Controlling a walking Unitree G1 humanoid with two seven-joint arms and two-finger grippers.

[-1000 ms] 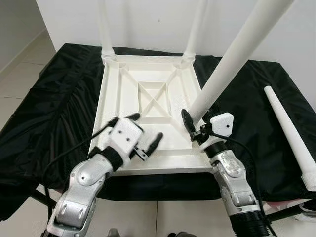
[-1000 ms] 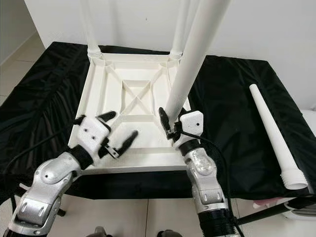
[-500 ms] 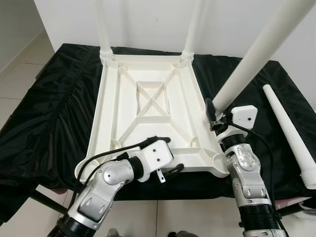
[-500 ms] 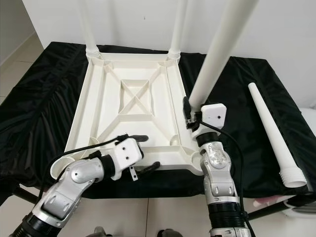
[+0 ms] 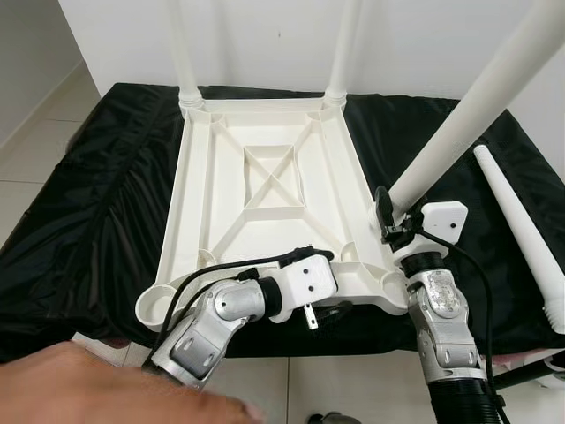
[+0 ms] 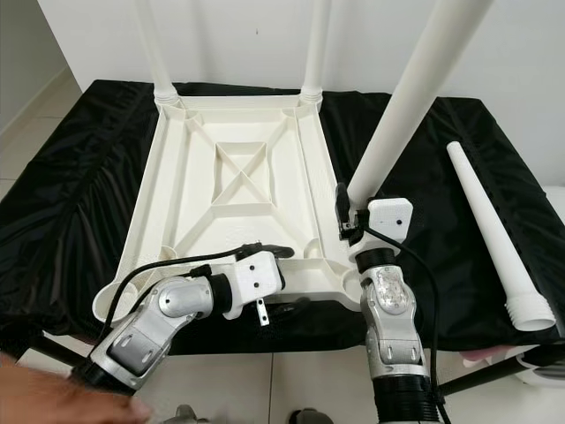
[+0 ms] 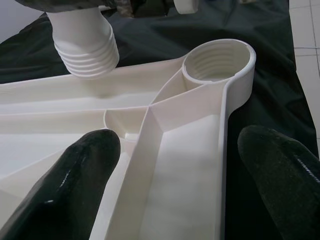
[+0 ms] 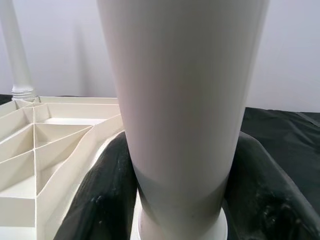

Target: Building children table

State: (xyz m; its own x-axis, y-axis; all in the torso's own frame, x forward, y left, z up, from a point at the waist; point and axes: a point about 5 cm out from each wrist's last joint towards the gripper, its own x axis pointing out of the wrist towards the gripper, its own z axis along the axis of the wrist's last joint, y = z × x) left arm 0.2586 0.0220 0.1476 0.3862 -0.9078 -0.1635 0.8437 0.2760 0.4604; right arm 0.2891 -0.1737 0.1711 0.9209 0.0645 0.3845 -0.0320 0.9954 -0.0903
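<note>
Left eye view first: nearest to me, a blurred hand (image 5: pixel 115 389) of a person crosses the bottom corner on my left side. Just beyond it my left gripper (image 5: pixel 320 284) reaches across the near edge of the upturned tabletop (image 5: pixel 221 212), fingers spread, one above the rim and one below it. From the left wrist, those fingers (image 7: pixel 75 180) straddle a rib of the underside, with the empty threaded socket (image 7: pixel 218 61) at the corner ahead and the threaded end of a leg (image 7: pixel 82 37) hanging just above the plastic near it.

My right gripper (image 5: pixel 386 216) stands at the near right corner of the tabletop, pinching that leg (image 5: pixel 477 106) low down; the leg tilts up and away to my right. In the right wrist view the black fingers (image 8: pixel 107 190) press both sides of the white tube.

Farther right, a loose leg (image 5: pixel 521 234) lies on the black cloth (image 5: pixel 79 203), apart from the tabletop. At the far edge two legs (image 5: pixel 184 49) stand upright in their corner sockets against the white wall (image 5: pixel 265 35).
</note>
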